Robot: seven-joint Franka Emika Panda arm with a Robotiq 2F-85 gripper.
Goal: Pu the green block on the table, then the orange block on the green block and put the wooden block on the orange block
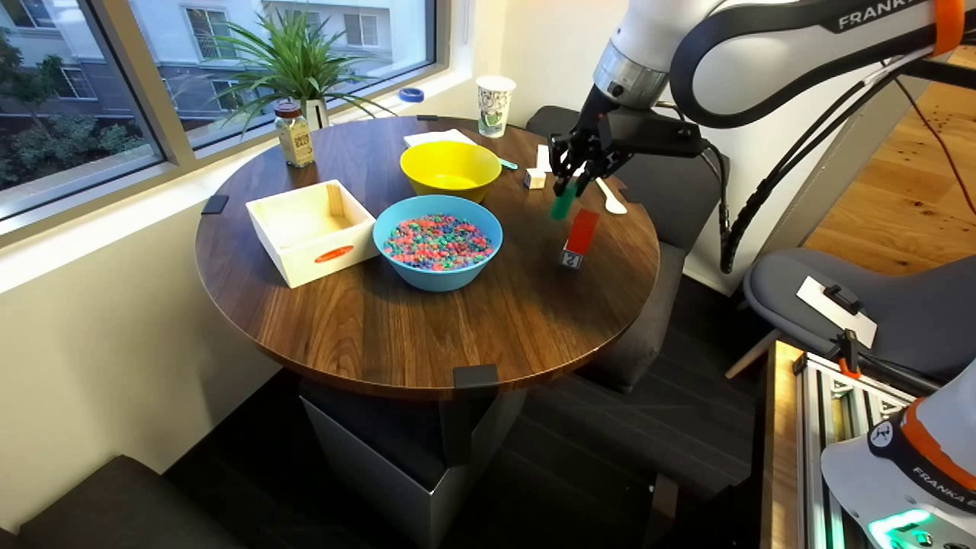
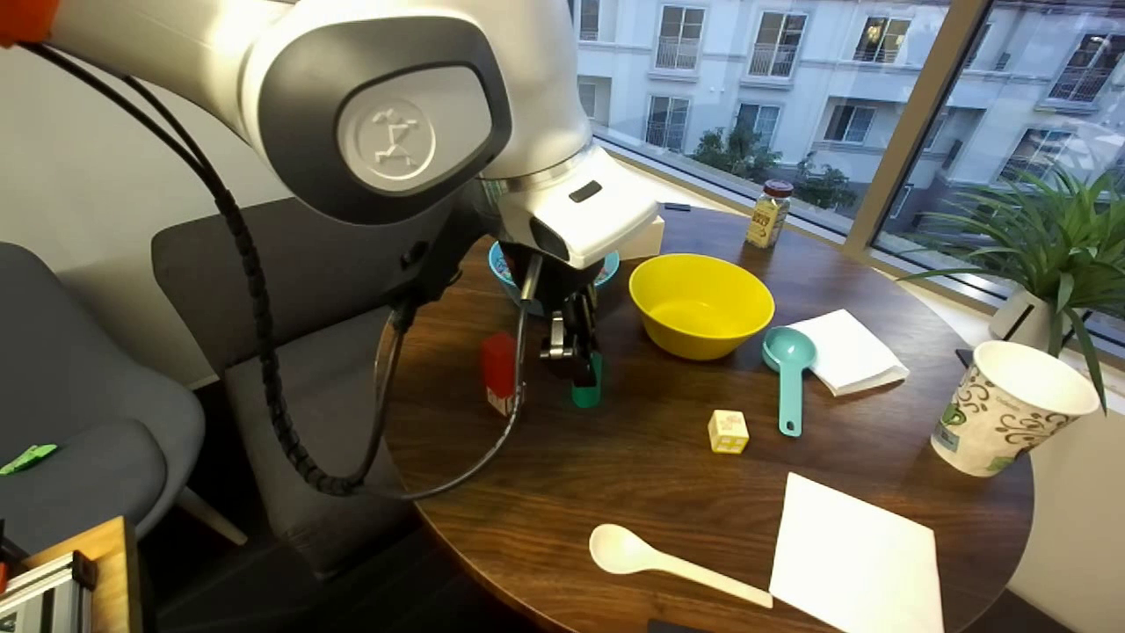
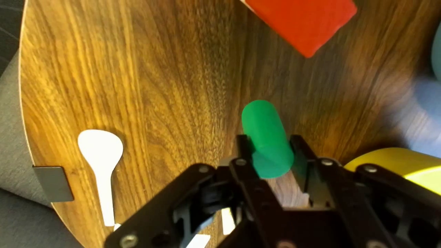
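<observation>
Green block (image 3: 263, 124) snug in the part-closed tool (image 3: 270, 143)

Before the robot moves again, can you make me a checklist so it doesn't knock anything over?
1. Pincer holding the green block: ok, gripped from both sides.
2. Green block resting on the table: no, it is held up clear of the table top.
3. Orange block apart from the green block: ok, the table shows between them in the wrist view.
4. Yellow bowl apart from the green block: ok, there's a gap in an exterior view.
5. White spoon not under the green block: ok, it lies off to the side.
</observation>
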